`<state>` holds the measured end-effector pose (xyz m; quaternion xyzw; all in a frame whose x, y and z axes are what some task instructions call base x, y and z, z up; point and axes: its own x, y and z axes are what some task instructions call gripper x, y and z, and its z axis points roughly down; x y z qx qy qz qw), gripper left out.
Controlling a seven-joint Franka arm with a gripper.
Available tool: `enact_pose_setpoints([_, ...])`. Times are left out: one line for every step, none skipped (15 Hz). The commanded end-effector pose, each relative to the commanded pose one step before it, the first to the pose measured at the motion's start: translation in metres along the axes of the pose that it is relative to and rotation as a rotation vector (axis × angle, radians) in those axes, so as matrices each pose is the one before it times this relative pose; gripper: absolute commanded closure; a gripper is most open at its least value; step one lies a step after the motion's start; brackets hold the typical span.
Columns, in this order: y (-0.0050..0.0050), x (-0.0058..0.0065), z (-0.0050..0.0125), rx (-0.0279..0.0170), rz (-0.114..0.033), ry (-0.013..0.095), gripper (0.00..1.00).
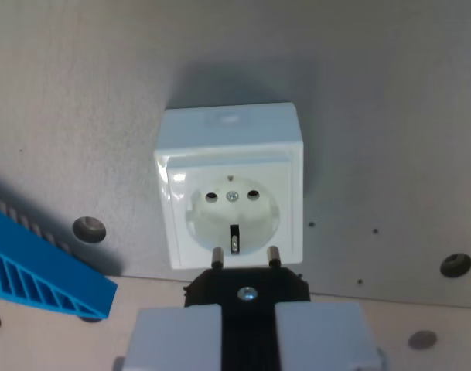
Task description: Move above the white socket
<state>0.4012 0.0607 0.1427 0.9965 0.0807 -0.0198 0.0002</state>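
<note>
- White square plastic socket [231,197] on grey board [390,116], centre frame.
- Just below socket: black two-pin plug [246,287], clamped between pale gripper [247,332] fingers [177,336].
- Lower left of socket: blue ribbed plastic wedge [42,267].

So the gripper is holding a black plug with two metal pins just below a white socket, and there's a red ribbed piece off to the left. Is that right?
Not quite. The ribbed piece at the wrist view's left is blue, not red. The rest holds: the gripper holds a black plug with two metal pins, just below the white socket in that picture.
</note>
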Motion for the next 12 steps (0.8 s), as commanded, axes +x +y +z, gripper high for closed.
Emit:
enact_pose_setpoints([-0.00268,-0.00554,0.01421,-0.03594,-0.0723,0.0952,1.0])
enact_pose_setpoints([-0.00077,-0.00156,0.00309,-0.00039,-0.0026,0.0012,1.0])
enact_pose_setpoints([-0.00074,-0.00152,0.00278,-0.00025,-0.0005,0.0021,1.0])
enact_pose_setpoints([-0.00069,-0.00148,0.00251,-0.00068,0.0015,0.0006,1.0])
enact_pose_setpoints([-0.00064,-0.0014,0.00224,-0.00099,0.0007,0.0017,1.0])
enact_pose_setpoints([-0.00061,-0.00129,0.002,-0.00093,0.0009,0.0014,1.0])
enact_pose_setpoints([-0.00058,-0.0012,0.00179,-0.00048,0.0003,-0.0007,1.0])
enact_pose_setpoints([-0.00051,-0.00108,0.0016,-0.00022,0.0008,0.0014,1.0])
enact_pose_setpoints([-0.00042,-0.00092,0.00142,0.00012,0.0006,-0.0003,1.0])
enact_pose_setpoints([-0.00033,-0.00074,0.00121,0.0007,0.001,-0.0024,1.0])
enact_pose_setpoints([-0.00026,-0.00058,0.00099,0.00045,0.0021,0.0001,1.0])
enact_pose_setpoints([-0.0002,-0.00044,0.00082,0.00036,0.0008,0.0,1.0])
